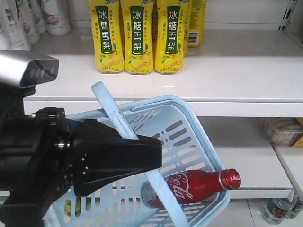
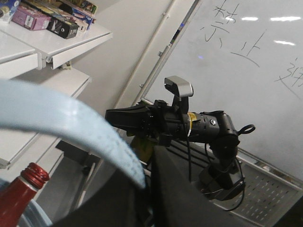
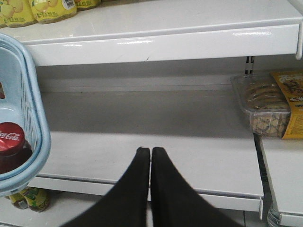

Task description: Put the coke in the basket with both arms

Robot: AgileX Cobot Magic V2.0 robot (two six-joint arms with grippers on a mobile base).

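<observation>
I read the coke (image 1: pixel 191 187) lying inside the basket (image 1: pixel 189 137), cap over the rim; left claw (image 1: pixel 142 153) pinches the handle (image 1: pixel 111 111); right claw (image 3: pixel 150 156) pressed together, empty; placement looks done.

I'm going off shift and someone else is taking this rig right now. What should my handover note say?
Left tool: shut on the basket's handle, holding the tilted basket in front of the shelves.
Right tool: shut, empty, facing the bare lower shelf beside the basket.
Coke: lying on its side inside the basket, cap resting on the rim.
Done: coke is in.
Left: probably only setting the basket down, if wanted.
</observation>
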